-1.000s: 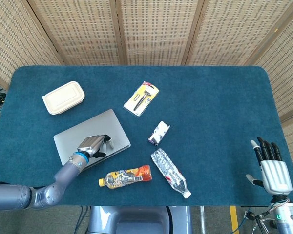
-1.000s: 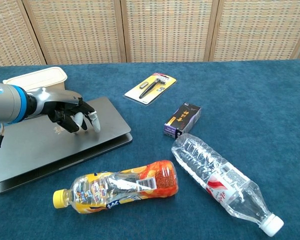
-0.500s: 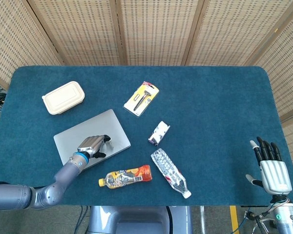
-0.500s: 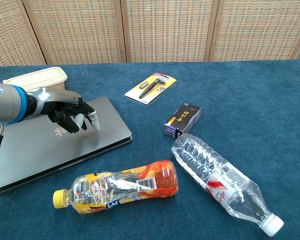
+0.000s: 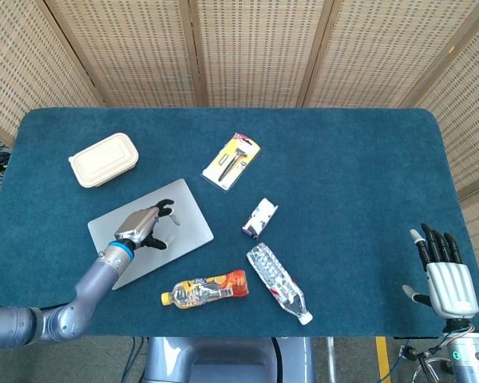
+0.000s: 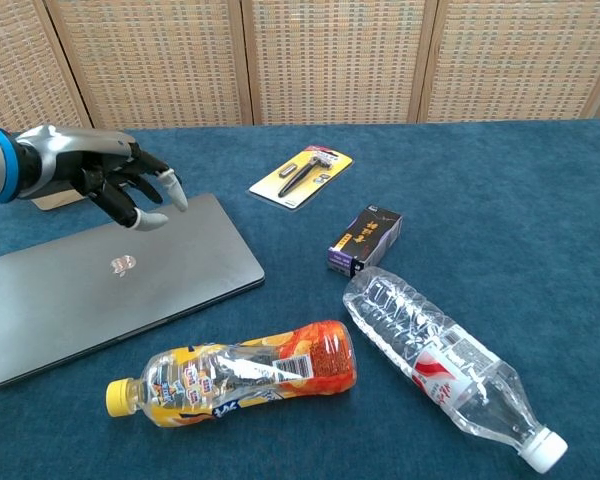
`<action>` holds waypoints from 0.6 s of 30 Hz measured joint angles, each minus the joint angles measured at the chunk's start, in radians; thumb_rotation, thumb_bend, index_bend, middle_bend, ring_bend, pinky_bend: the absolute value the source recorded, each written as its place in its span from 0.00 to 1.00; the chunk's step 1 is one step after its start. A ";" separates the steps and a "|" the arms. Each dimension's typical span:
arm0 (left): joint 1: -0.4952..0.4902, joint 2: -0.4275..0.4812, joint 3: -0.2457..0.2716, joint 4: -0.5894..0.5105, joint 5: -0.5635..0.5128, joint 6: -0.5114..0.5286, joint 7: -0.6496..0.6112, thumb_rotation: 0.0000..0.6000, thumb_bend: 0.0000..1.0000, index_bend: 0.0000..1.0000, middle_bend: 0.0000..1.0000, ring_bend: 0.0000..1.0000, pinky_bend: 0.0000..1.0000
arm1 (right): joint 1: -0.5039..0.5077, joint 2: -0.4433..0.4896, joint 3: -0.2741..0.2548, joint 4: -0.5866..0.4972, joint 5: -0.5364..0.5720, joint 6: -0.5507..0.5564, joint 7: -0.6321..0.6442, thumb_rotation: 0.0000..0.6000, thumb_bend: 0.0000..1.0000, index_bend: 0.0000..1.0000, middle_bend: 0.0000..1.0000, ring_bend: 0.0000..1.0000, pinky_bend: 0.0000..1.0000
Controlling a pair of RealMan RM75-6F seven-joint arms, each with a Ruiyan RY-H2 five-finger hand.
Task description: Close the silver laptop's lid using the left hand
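The silver laptop [image 5: 184, 226] [image 6: 180, 280] lies flat on the blue table with its lid down. My left hand [image 5: 142, 225] [image 6: 115, 180] hovers above the lid, lifted clear of it, fingers spread and holding nothing. My right hand [image 5: 445, 275] stands open at the table's near right corner, fingers pointing up, far from the laptop; the chest view does not show it.
An orange juice bottle [image 5: 206, 289] [image 6: 242, 372] lies just in front of the laptop. A clear water bottle [image 5: 278, 282] [image 6: 442, 360], a small dark box [image 5: 260, 217] [image 6: 365, 238], a packaged razor [image 5: 232, 160] [image 6: 302, 175] and a cream lunch box [image 5: 104, 159] lie around.
The laptop lid went fully flat. My left hand then rose off the lid and drew back toward the far left, its fingers spreading.
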 measured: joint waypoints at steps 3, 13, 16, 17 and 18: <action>0.045 0.030 -0.006 -0.021 0.073 0.034 -0.041 1.00 0.19 0.16 0.00 0.00 0.06 | 0.002 -0.002 0.000 0.002 0.002 -0.005 -0.003 1.00 0.04 0.00 0.00 0.00 0.00; 0.243 0.044 0.072 0.015 0.450 0.279 -0.076 1.00 0.01 0.00 0.00 0.00 0.00 | 0.006 -0.010 -0.001 0.005 0.009 -0.015 -0.021 1.00 0.04 0.00 0.00 0.00 0.00; 0.304 0.021 0.106 0.056 0.531 0.379 -0.048 1.00 0.01 0.00 0.00 0.00 0.00 | 0.006 -0.012 0.000 0.006 0.009 -0.014 -0.024 1.00 0.04 0.00 0.00 0.00 0.00; 0.320 0.014 0.116 0.070 0.551 0.407 -0.035 1.00 0.01 0.00 0.00 0.00 0.00 | 0.006 -0.012 0.000 0.007 0.009 -0.014 -0.026 1.00 0.04 0.00 0.00 0.00 0.00; 0.340 0.003 0.129 0.088 0.577 0.444 -0.014 1.00 0.01 0.00 0.00 0.00 0.00 | 0.006 -0.013 0.000 0.007 0.010 -0.013 -0.027 1.00 0.04 0.00 0.00 0.00 0.00</action>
